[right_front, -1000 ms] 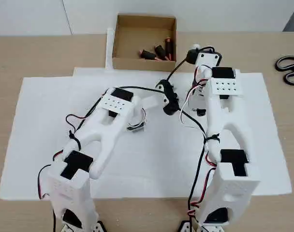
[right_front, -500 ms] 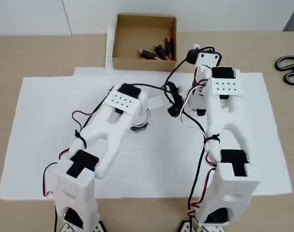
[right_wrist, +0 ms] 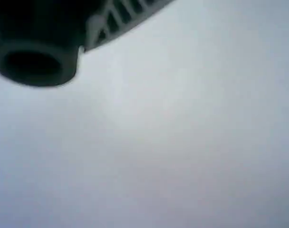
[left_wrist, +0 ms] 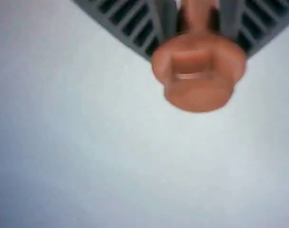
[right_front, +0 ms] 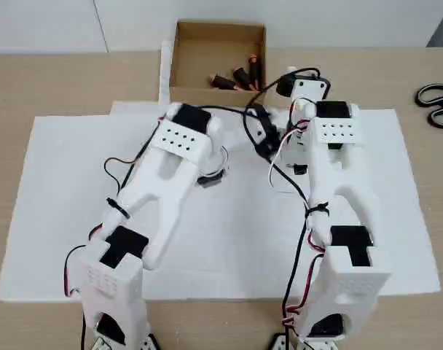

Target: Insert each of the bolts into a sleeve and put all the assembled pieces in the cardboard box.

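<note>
- We see an orange bolt in the left wrist view, its broad head facing the camera and its shank running back between two grey ribbed fingers.
- The left claw is pinching the bolt by the shank, above the white sheet.
- We see a black sleeve in the right wrist view, its open bore turned toward the camera, lying against a grey ribbed finger.
- The right claw is clamped on the sleeve, also over the white sheet.
- In the high view we find both arms stretched toward the far middle of the sheet, their wrists near each other, just short of the cardboard box.
- The box stands on the surface at the sheet's far edge, and we count several assembled pieces, black with orange ends, lying in its right half.
- A pair of scissors lies on the bare surface at the far right, well apart from the arms.
</note>
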